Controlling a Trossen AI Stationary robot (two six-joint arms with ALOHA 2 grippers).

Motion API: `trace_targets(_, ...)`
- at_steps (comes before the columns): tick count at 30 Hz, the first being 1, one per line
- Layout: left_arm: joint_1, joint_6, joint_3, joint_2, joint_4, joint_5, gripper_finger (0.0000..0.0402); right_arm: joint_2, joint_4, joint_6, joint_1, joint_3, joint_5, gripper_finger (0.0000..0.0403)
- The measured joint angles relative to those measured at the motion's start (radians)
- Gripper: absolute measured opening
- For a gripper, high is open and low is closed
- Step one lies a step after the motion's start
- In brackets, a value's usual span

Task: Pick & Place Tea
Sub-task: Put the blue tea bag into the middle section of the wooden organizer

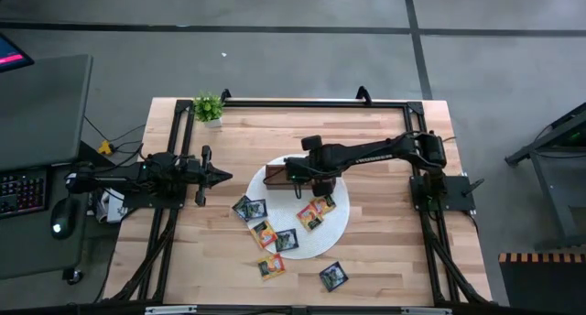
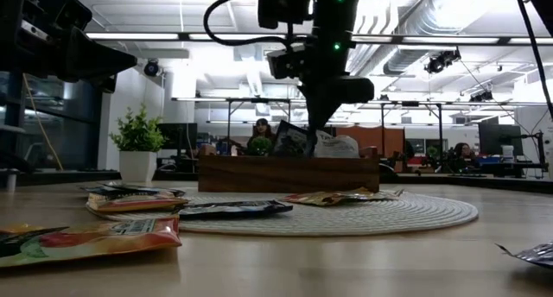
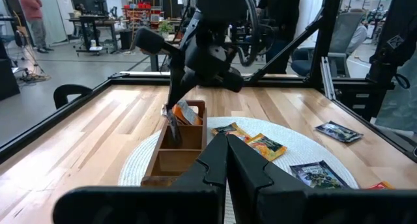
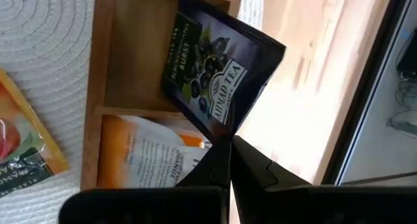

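A dark sachet (image 4: 218, 74) is pinched by the right pincer (image 4: 225, 146) over the wooden box (image 1: 279, 175), above a compartment beside the one where an orange sachet (image 4: 146, 155) lies. Other sachets (image 1: 275, 237) are scattered on the mat (image 1: 341, 225) and surface (image 1: 385, 141) near the box. The left pincer (image 1: 220, 176) is pressed together, well apart from the box.

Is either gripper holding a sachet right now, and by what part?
The right gripper pinches a dark tea sachet by one corner, over the wooden box. The left gripper is shut on nothing.
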Motion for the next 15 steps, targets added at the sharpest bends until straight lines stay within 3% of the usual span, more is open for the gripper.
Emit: trace_targets(15, 0.0, 0.0, 0.0, 0.0, 0.0, 0.0, 0.0001, 0.0, -0.006, -0.024, 0.0, -0.002, -0.027, 0.0001)
